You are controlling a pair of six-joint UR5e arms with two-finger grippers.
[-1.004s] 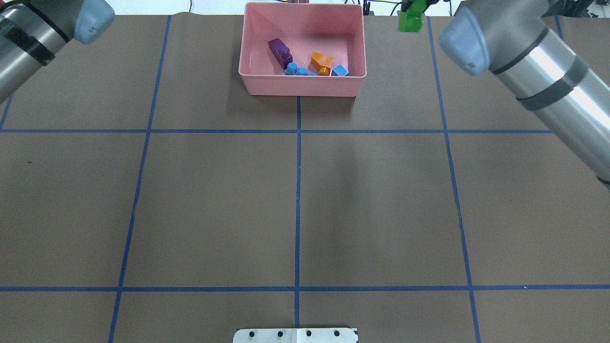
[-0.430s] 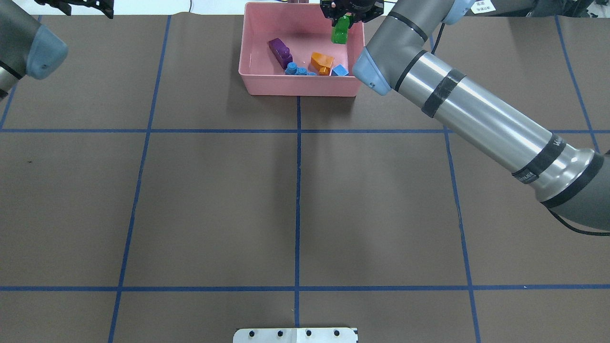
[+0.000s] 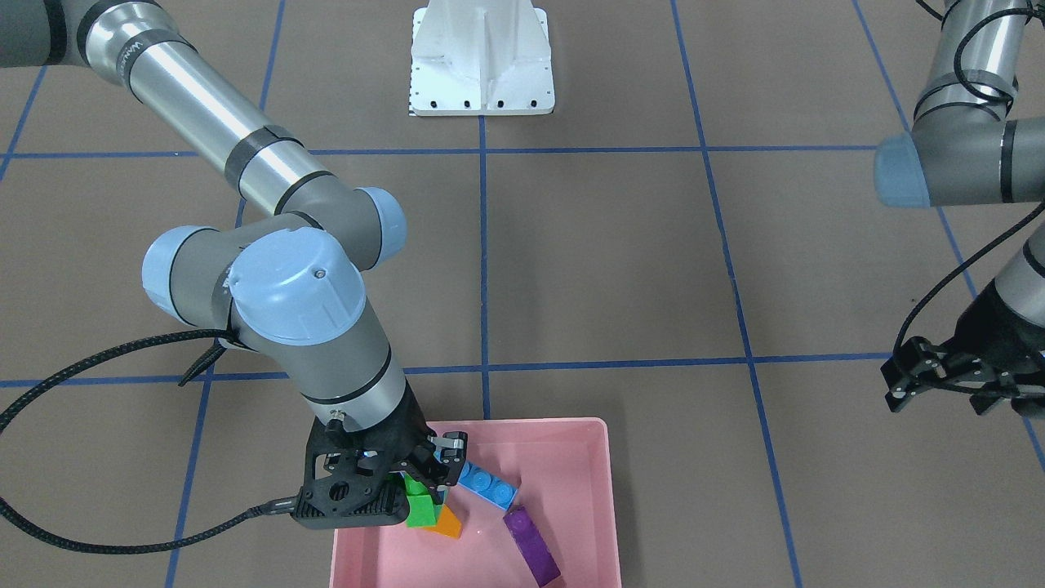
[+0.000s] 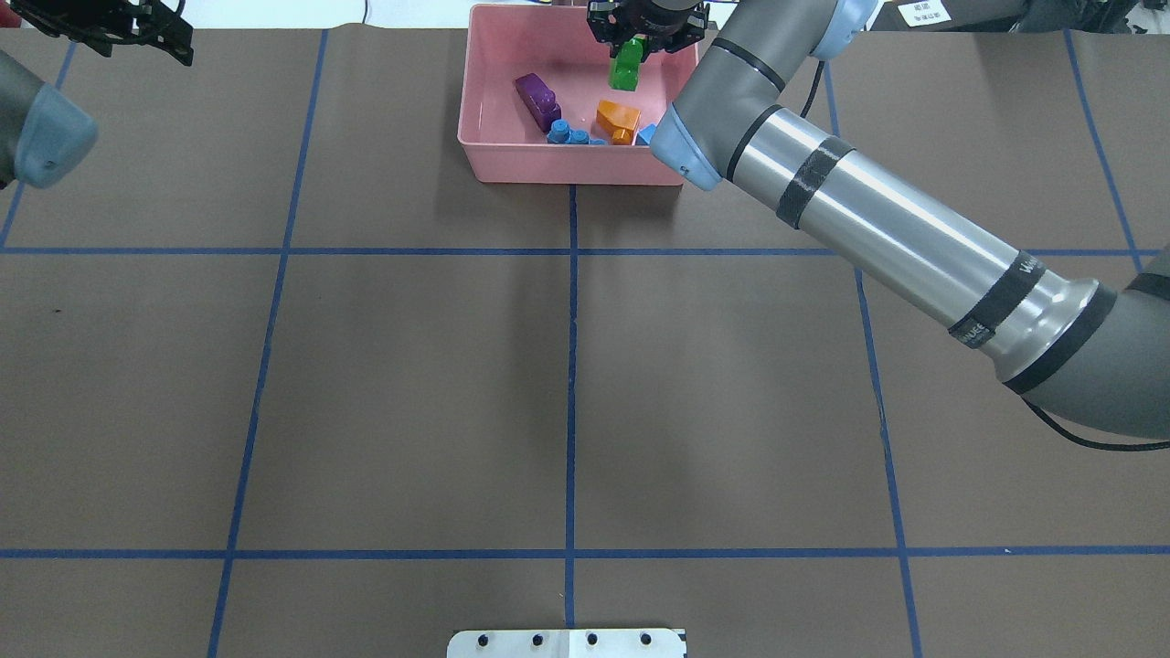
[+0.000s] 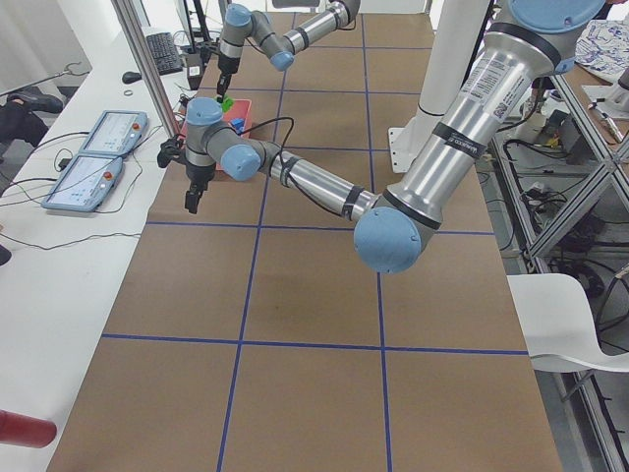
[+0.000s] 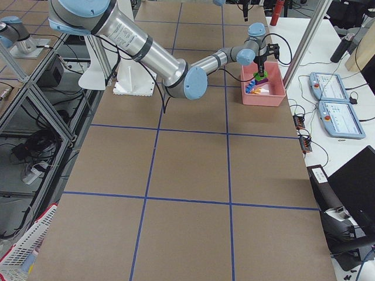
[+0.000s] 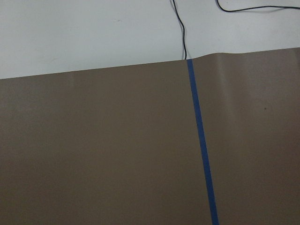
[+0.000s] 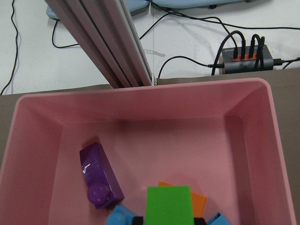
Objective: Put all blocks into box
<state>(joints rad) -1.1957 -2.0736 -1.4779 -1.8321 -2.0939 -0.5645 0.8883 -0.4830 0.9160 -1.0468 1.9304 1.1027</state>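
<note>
The pink box (image 4: 576, 166) (image 3: 531, 425) (image 8: 140, 107) stands at the table's far edge. In it lie a purple block (image 4: 537, 99) (image 3: 531, 545) (image 8: 99, 174), a long blue block (image 4: 571, 137) (image 3: 488, 486), an orange block (image 4: 618, 121) (image 8: 200, 202) and a tiny blue block (image 4: 647, 135) half hidden by my right arm. My right gripper (image 4: 640, 41) (image 3: 418, 492) hangs inside the box's outline, shut on the green block (image 4: 626, 69) (image 3: 422, 511) (image 8: 168, 205), which is just above the orange one. My left gripper (image 4: 110, 26) (image 3: 951, 388) is open and empty, far to the side.
The white pedestal base (image 3: 482, 65) (image 4: 567, 642) sits at the robot's side of the table. An aluminium post (image 8: 105, 47), cables and a power hub (image 8: 243, 58) lie just beyond the box. Blue tape lines cross the brown table cover.
My right gripper has carried the green block leftward from beside the box to over its inside and lowered it. The left arm has drawn back toward the far left corner.
</note>
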